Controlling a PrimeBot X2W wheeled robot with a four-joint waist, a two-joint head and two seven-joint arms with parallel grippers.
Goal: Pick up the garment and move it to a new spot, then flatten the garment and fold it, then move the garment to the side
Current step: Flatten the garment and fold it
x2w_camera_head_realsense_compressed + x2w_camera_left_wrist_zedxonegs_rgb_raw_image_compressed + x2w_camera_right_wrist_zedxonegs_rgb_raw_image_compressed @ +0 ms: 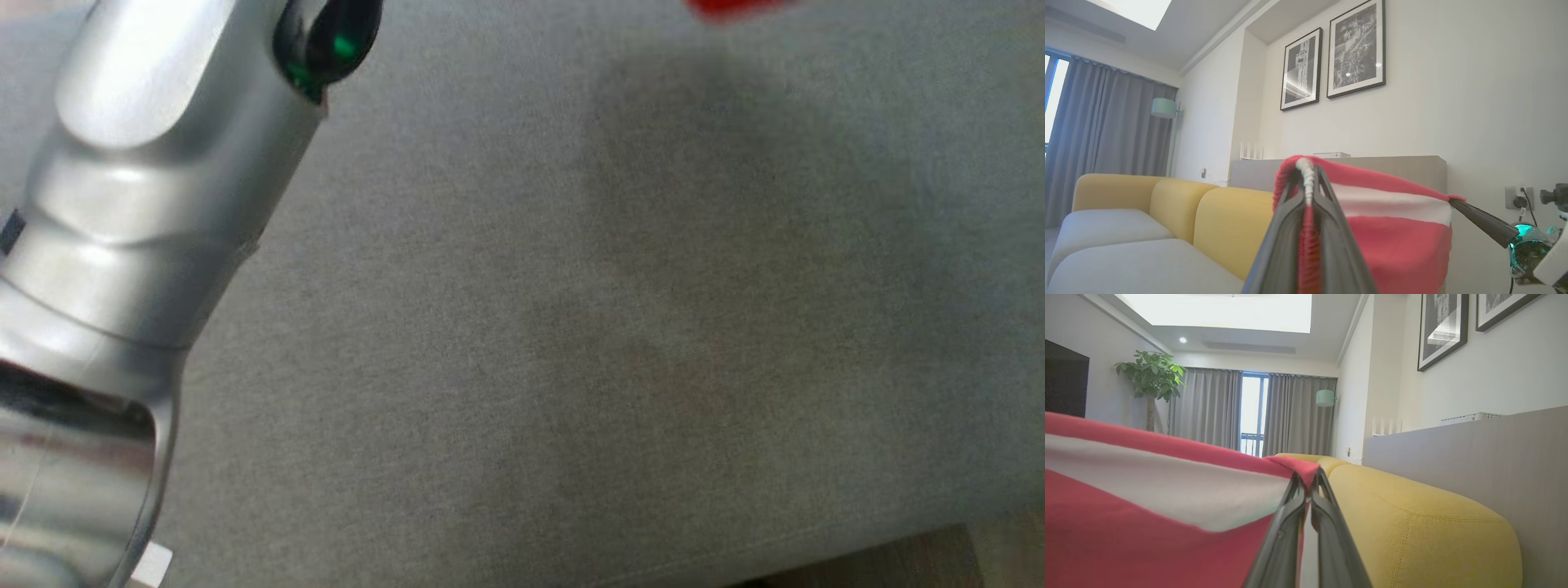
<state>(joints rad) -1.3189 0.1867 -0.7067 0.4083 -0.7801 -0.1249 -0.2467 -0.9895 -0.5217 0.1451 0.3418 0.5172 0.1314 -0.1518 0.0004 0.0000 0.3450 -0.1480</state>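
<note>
Forearm casing of pale silver metal (155,188) stands at the left of the head view, above the grey woven seat cushion of the sofa (571,343). In the left wrist view the left gripper (1307,173) has its two long dark fingers pressed together on one end of the red knitted garment with a broad white stripe (1396,245), and a ribbed edge rolls over their tips. From there the garment's top edge runs taut to the right, sloping slightly down, to the right gripper (1455,200), whose fingers are likewise clamped on the far corner with no gap showing. The cloth hangs below that line as a flat sheet, in front of the grey panel and the wall.

So the garment's long axis lies across the robot, from one gripper to the other, and neither arm is nearer: each has an end. I judge the carry to a new spot to be the step in hand. It turns on both arms travelling together at the same spread. Closing the span would let the sheet sag and crease, while widening it could pull a corner free. Whether the lower hem touches the seat cannot be told.
</note>
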